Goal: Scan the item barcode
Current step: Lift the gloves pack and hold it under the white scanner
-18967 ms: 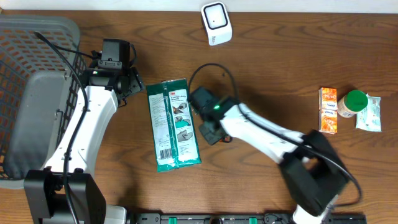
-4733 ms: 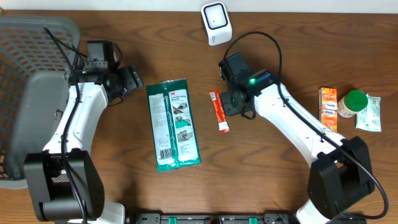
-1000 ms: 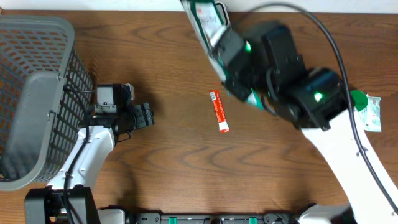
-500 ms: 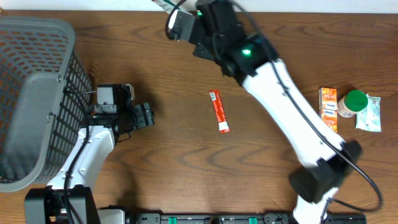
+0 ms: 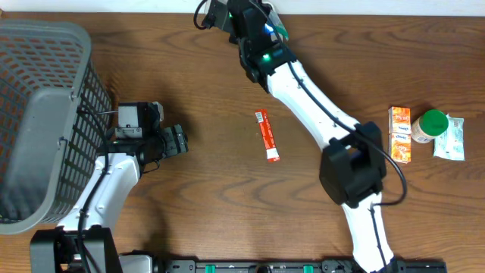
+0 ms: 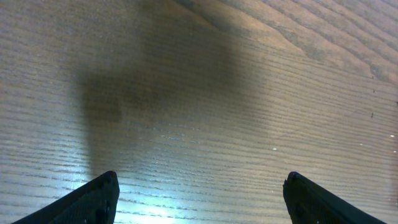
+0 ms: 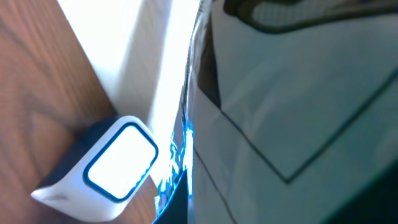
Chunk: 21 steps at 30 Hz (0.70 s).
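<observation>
The right pincer (image 5: 254,21) stays clamped on the green packet (image 7: 292,93). A second ago the packet hung high over the tabletop (image 5: 227,212); now it is held up at the far edge, just beside the scanner (image 7: 118,165), and we see blue light along its edge. We judge the scan is under way. The left pincer (image 6: 199,202) stands apart and empty, near the basket (image 5: 45,114).

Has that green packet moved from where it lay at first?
Yes. The green packet left its spot left of the red stick, going up to the white scanner.
</observation>
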Each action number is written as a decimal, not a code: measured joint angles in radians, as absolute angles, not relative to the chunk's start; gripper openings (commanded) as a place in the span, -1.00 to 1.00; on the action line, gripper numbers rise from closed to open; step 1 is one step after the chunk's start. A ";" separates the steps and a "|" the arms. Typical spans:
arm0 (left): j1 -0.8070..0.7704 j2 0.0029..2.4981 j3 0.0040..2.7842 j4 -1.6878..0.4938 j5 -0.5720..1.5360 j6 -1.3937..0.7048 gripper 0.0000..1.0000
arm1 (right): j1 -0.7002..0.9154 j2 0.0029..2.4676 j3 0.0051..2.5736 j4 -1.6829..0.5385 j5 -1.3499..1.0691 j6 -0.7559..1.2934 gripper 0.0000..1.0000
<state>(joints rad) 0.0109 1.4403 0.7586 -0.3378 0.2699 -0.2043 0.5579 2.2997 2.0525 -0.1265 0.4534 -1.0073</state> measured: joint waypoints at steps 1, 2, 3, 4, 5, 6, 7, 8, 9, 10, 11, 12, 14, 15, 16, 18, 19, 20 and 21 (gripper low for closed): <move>0.011 1.440 0.759 -0.338 0.270 -0.204 0.71 | 0.556 2.319 2.053 -0.103 0.458 -1.019 -0.98; 0.011 1.440 0.759 -0.337 0.270 -0.205 0.71 | 0.554 2.334 2.053 -0.083 0.461 -1.031 -0.98; 0.011 1.440 0.759 -0.338 0.270 -0.205 0.71 | 0.553 2.351 2.053 -0.060 0.464 -1.047 -0.98; 0.011 1.440 0.759 -0.338 0.270 -0.204 0.72 | 0.551 2.366 2.053 -0.037 0.465 -1.066 -0.98; 0.011 1.440 0.759 -0.338 0.270 -0.204 0.71 | 0.549 2.384 2.053 -0.017 0.466 -1.091 -0.98; 0.011 1.440 0.759 -0.338 0.270 -0.204 0.71 | 0.546 2.400 2.053 0.007 0.467 -1.119 -0.98; 0.011 1.440 0.759 -0.338 0.270 -0.204 0.72 | 0.544 2.415 2.053 0.030 0.466 -1.143 -0.98; 0.011 1.440 0.759 -0.337 0.270 -0.204 0.72 | 0.542 2.427 2.053 0.045 0.465 -1.164 -0.98; 0.011 1.440 0.759 -0.338 0.270 -0.204 0.71 | 0.538 2.435 2.053 0.051 0.462 -1.178 -0.98; 0.011 1.440 0.759 -0.337 0.270 -0.204 0.71 | 0.534 2.445 2.053 0.052 0.456 -1.193 -0.98; 0.011 1.440 0.759 -0.338 0.270 -0.204 0.71 | 0.531 2.450 2.052 0.049 0.448 -1.204 -0.98; 0.011 1.440 0.759 -0.337 0.270 -0.204 0.71 | 0.530 2.456 2.052 0.048 0.445 -1.213 -0.98; 0.011 1.440 0.759 -0.338 0.270 -0.204 0.71 | 0.525 2.460 2.052 0.044 0.437 -1.221 -0.98; 0.011 1.440 0.759 -0.338 0.270 -0.204 0.71 | 0.523 2.460 2.053 0.033 0.431 -1.220 -0.98; 0.011 1.440 0.759 -0.337 0.270 -0.204 0.71 | 0.522 2.460 2.053 0.017 0.420 -1.220 -0.98; 0.011 1.440 0.759 -0.338 0.270 -0.205 0.71 | 0.521 2.460 2.053 -0.016 0.393 -1.215 -0.98; 0.011 1.440 0.759 -0.338 0.270 -0.204 0.71 | 0.521 2.460 2.053 -0.028 0.384 -1.212 -0.98; 0.011 1.440 0.759 -0.338 0.270 -0.204 0.72 | 0.521 2.461 2.053 -0.042 0.373 -1.208 -0.98; 0.011 1.440 0.759 -0.338 0.270 -0.204 0.71 | 0.521 2.461 2.053 -0.058 0.357 -1.202 -0.98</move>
<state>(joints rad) 0.0113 1.4403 0.7586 -0.3378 0.2703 -0.2043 0.5209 2.4607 2.0525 -0.0578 0.3573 -1.2018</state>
